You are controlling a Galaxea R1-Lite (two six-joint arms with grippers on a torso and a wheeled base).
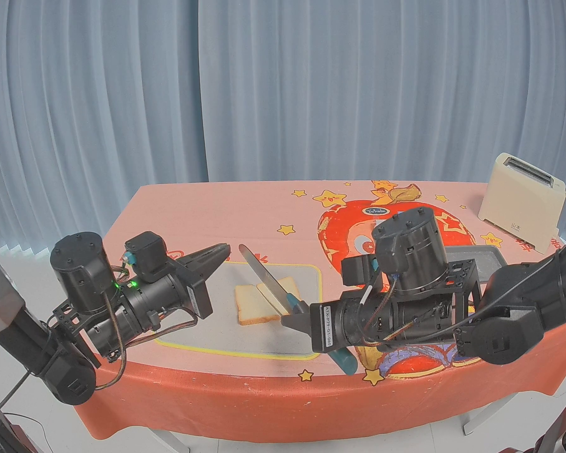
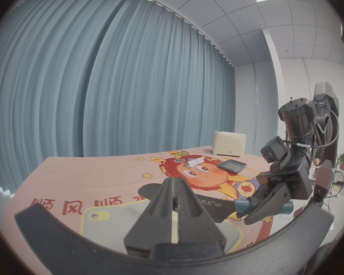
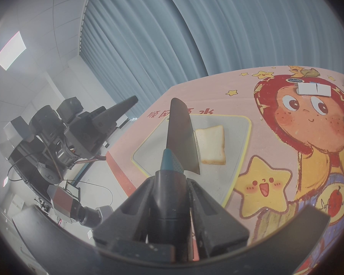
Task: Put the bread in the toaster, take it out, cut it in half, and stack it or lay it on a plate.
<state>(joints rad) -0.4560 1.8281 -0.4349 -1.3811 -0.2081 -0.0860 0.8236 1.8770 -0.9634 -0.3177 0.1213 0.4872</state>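
A slice of bread lies flat on a grey cutting mat with a yellow border. My right gripper is shut on the teal handle of a knife. In the head view its blade slants across the slice. The right wrist view shows the blade beside the bread, pointing away from my right gripper. Whether the blade touches the slice I cannot tell. My left gripper hovers shut and empty above the mat's left edge, its tip pointing toward the knife.
A cream toaster stands at the table's far right corner. A dark tray lies just behind my right arm. The orange cartoon tablecloth is bare behind the mat. The table's front edge runs close under both arms.
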